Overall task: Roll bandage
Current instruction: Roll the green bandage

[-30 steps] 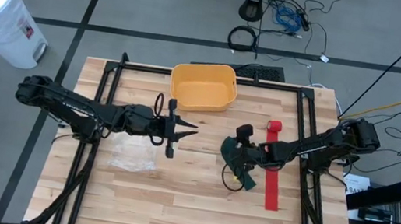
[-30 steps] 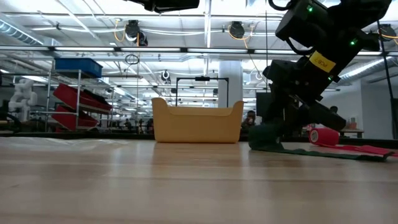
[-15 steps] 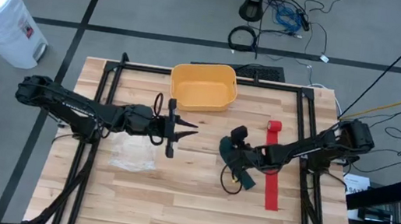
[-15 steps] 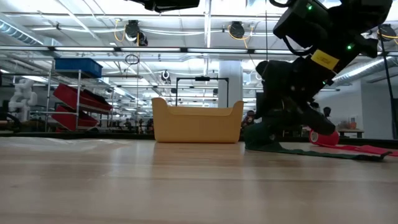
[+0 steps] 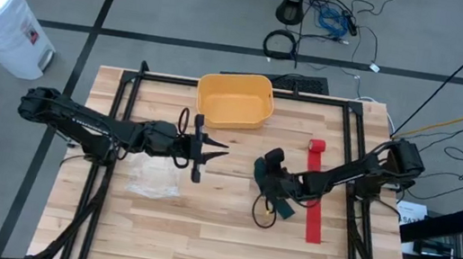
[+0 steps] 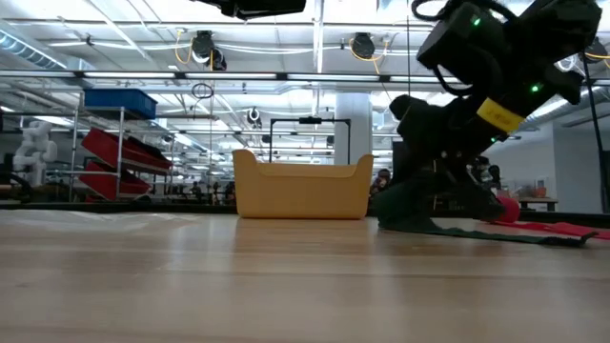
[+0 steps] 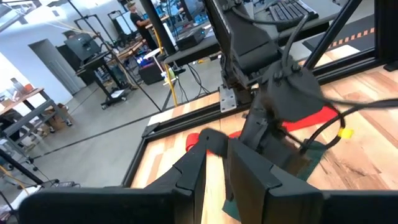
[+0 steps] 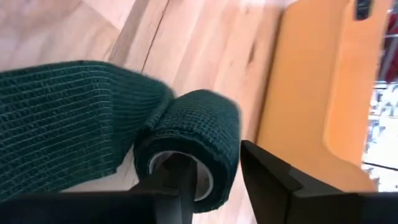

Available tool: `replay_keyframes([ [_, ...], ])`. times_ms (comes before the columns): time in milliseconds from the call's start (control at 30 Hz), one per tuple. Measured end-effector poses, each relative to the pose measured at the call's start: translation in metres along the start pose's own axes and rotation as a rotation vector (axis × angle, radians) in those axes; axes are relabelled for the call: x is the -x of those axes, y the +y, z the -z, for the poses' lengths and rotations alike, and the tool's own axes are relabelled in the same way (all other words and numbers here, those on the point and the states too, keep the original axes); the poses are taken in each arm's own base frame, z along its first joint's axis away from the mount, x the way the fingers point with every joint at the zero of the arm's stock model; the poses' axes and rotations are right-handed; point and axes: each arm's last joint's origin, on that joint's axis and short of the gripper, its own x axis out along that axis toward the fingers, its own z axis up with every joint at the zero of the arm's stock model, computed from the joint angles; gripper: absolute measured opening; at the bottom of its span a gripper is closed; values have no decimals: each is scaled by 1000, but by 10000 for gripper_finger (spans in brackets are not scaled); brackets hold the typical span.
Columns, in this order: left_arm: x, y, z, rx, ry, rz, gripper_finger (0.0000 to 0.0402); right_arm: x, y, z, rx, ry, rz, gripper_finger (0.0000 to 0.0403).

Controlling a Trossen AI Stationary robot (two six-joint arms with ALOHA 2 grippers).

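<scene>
Lying on the wooden worktop (image 5: 199, 234) right of centre, the green bandage (image 5: 280, 204) has its rolled end (image 8: 193, 143) toward the yellow bin (image 5: 234, 99) and a flat tail spread out behind it. The right pincer (image 5: 268, 178) is down at that roll; in the right wrist view one finger (image 8: 171, 180) sits inside the roll's hollow core and the other stands outside its wall, so the jaws straddle the roll's wall, though whether they pinch it cannot be told. The right arm reaches in high from the worktop's right edge, sloping steeply down. Just beside it lies a red bandage (image 5: 314, 196), a strip with its own roll at the far end. The left pincer (image 5: 215, 152) hovers left of centre, well apart from the green roll, its fingers set narrow with nothing between them. A clear plastic bag (image 5: 150, 180) lies beneath the left arm. Bare wood runs along the near side.
</scene>
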Motion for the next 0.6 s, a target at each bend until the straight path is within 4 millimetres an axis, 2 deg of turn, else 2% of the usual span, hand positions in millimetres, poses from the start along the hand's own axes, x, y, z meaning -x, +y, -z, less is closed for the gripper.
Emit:
replay_keyframes([
  [333,0,0,0,1,0,0,73,16,-10,-7,-54,-72,46,135],
  [600,0,0,0,1,-1,0,73,16,-9,-7,-53,-90,18,96],
])
